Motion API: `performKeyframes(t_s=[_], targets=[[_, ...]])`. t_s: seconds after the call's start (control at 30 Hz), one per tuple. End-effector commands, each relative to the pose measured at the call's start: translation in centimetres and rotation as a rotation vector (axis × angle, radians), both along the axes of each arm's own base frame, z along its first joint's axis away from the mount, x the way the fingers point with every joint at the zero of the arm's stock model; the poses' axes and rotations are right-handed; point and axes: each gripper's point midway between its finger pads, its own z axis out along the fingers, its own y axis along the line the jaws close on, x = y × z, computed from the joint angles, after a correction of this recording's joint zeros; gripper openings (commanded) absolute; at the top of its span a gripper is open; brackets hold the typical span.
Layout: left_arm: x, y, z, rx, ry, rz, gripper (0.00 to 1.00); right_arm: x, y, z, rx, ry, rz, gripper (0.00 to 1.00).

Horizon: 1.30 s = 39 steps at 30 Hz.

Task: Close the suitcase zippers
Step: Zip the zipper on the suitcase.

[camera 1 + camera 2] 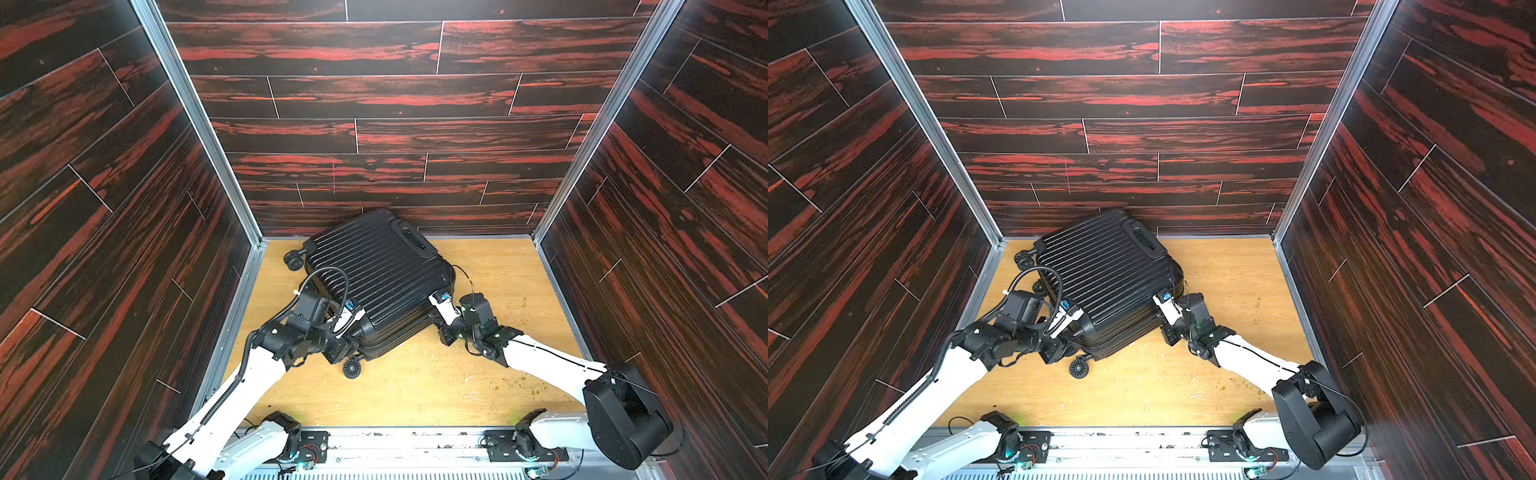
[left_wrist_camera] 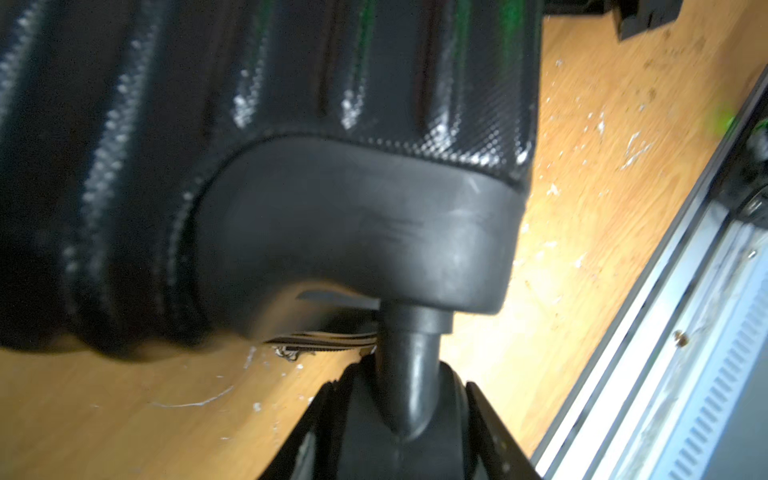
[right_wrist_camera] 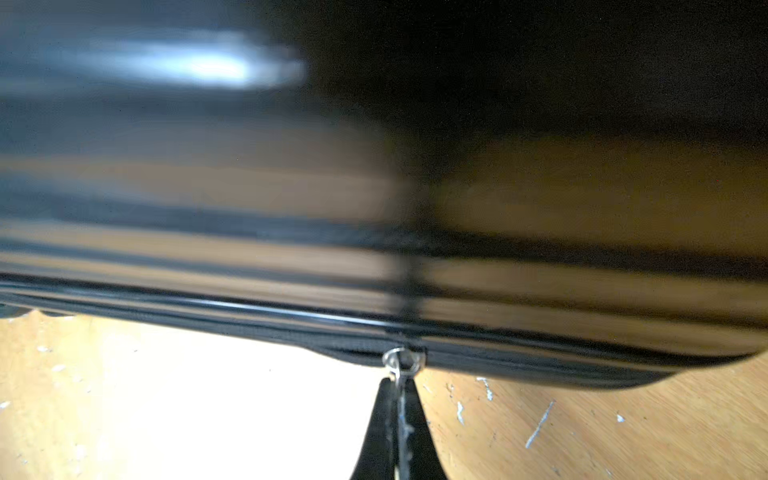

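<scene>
Right wrist is showing my right hand pinched shut on the zipper pull; left hand is clamping a caster, steadying the suitcase lying on the bench. I'm aiming to tug straight along the zipper track.

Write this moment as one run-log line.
left gripper: shut on caster | right gripper: shut on zipper pull | suitcase: lying on wooden table
</scene>
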Motion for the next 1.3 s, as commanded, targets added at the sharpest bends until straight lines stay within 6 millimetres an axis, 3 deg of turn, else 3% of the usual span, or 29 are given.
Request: performKeyframes(t_s=[0.0,0.23,0.43,0.73,1.27], targets=[[-0.3,-1.1,1.4,-0.138,0.031,0.102,0.24,-0.8,2.0,1.7,0.069,-0.026,0.112,0.00],[1.0,-2.2,1.6,-0.199,-0.001,0.197,0.26,-2.6,3.6,1.5,0.091,-0.013,0.188,0.00],[0.6,-2.6,1.2,-0.187,0.003,0.222,0.26,-3.8,5.1,1.5,0.101,-0.022,0.235,0.00],[0.8,-5.3,2.6,-0.324,-0.058,0.260,0.25,-4.8,6.8,1.7,0.097,-0.031,0.301,0.00],[2.4,-7.0,3.4,-0.353,-0.098,0.279,0.25,-8.6,9.3,2.2,0.164,-0.018,0.376,0.00]])
